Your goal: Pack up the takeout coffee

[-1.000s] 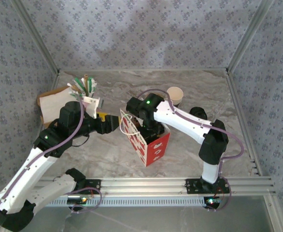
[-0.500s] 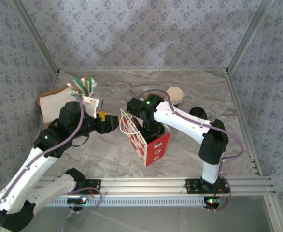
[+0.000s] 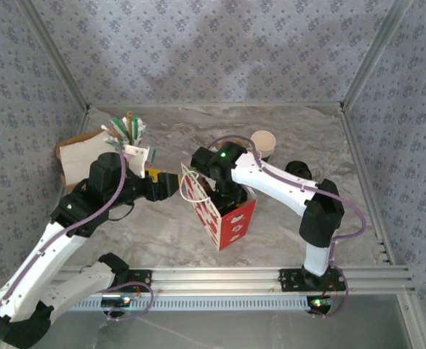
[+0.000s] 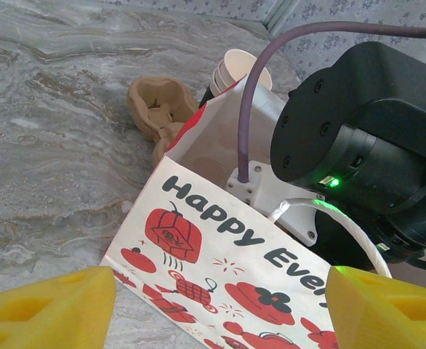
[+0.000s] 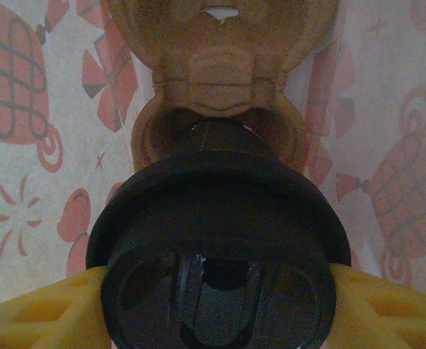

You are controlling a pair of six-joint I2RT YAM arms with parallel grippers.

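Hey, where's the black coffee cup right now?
In the right wrist view, the black cup sits centre frame, held in the right claw, down inside the red bag, just above the brown carrier.

Marble table [image 3: 162,240]: red bag [image 3: 231,222], tan cup [image 3: 264,143], cardboard [image 3: 75,156].

The table [image 3: 307,138] is viewed by the top external camera from above and behind the arm bases. It is faced down and forward, from far enough that both arms and the red paper bag [image 3: 227,218] are taken in whole. The left wrist camera is aimed obliquely down past the left gripper [image 4: 216,309] at the bag's printed side, from close by. The white paper cup [image 4: 236,69] beyond is shared with the overhead view. The right wrist camera is pointed past the right gripper [image 5: 213,313], very near the takeout coffee [image 5: 213,218] and a brown carrier [image 5: 220,65], with the bag's patterned wall behind. The bag is shared by all three views.
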